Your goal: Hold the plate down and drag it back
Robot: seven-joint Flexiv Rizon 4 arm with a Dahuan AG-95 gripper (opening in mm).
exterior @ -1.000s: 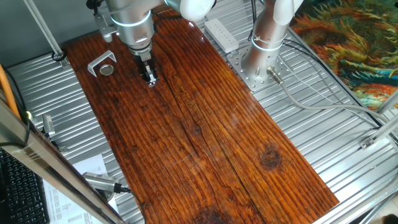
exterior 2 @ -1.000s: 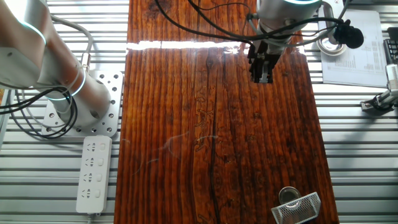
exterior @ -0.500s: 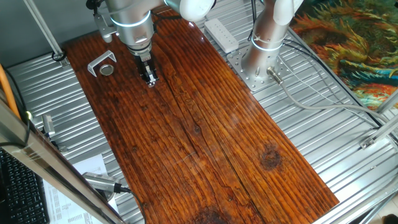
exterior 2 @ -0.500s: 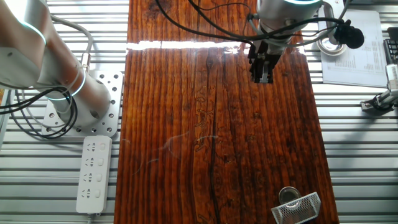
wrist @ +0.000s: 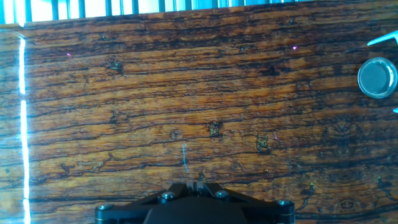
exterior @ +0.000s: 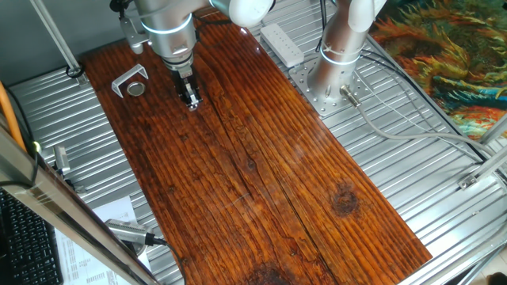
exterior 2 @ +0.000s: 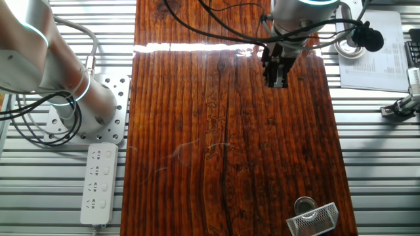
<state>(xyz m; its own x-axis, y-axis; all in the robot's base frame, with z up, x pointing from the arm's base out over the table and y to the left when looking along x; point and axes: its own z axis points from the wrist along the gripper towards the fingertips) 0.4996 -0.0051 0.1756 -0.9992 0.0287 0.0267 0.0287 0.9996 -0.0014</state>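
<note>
The plate (exterior: 136,89) is a small round metal disc with a silvery rim, lying flat on the wooden board just inside a grey U-shaped bracket (exterior: 125,77). The other fixed view shows the plate (exterior 2: 304,206) near the board's lower right corner. In the hand view the plate (wrist: 377,78) sits at the right edge. My gripper (exterior: 191,101) points down at the wood, well to one side of the plate and apart from it. The gripper (exterior 2: 276,81) is off to one side of the disc. Its fingertips (wrist: 196,184) are pressed together with nothing between them.
The wooden board (exterior: 261,182) lies on a ribbed metal table. The arm's base (exterior: 333,75) and a white power strip (exterior: 283,43) stand beside the board's edge. Paper sheets (exterior 2: 374,52) and a metal tool (exterior 2: 400,105) lie off the board's other side.
</note>
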